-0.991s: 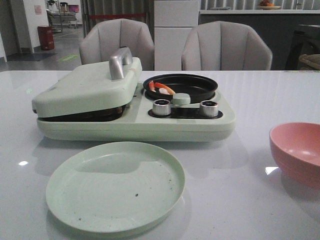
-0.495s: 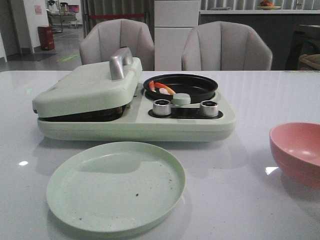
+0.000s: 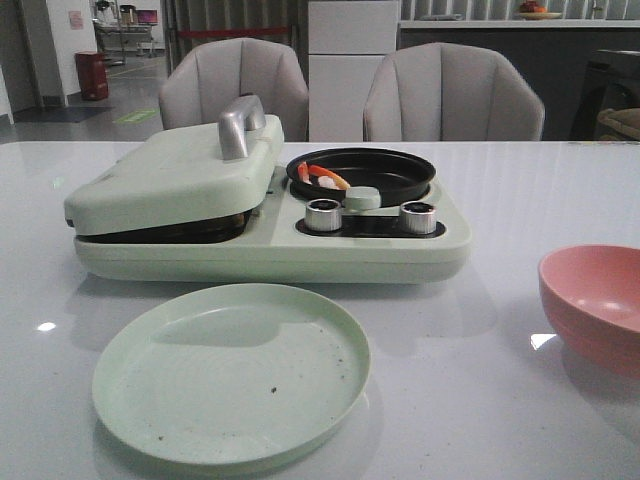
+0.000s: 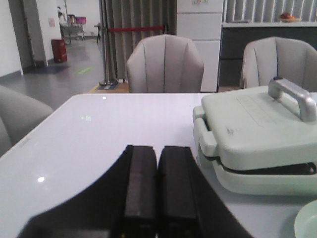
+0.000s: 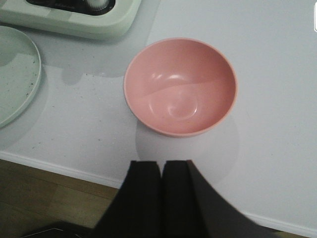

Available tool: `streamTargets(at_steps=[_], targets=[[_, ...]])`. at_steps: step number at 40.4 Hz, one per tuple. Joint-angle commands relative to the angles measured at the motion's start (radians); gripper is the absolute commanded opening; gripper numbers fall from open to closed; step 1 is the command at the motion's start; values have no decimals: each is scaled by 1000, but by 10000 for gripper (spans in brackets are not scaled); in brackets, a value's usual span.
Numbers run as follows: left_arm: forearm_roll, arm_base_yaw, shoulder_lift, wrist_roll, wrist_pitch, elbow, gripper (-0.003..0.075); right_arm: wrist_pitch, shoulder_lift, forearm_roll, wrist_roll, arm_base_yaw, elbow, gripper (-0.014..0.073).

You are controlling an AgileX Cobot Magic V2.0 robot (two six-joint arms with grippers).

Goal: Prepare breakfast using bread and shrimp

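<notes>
On the black pan [image 3: 385, 175], shrimp [image 3: 322, 177], lid [image 3: 175, 175] shut

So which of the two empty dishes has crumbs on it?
The flat pale green plate in front of the cooker carries dark specks; the pink bowl on the right looks clean.

No text, label, brand or number can be read anywhere; the wall sign [image 3: 76, 19] is too blurred.
</notes>
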Motion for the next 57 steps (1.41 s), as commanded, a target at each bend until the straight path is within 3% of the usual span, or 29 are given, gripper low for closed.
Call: streamTargets(at_steps=[1, 57], targets=[[15, 2, -18, -8, -128, 30, 102, -64, 1, -4, -14, 0, -26, 48], [18, -33, -16, -8, -137, 30, 101, -69, -24, -6, -14, -4, -6, 48]])
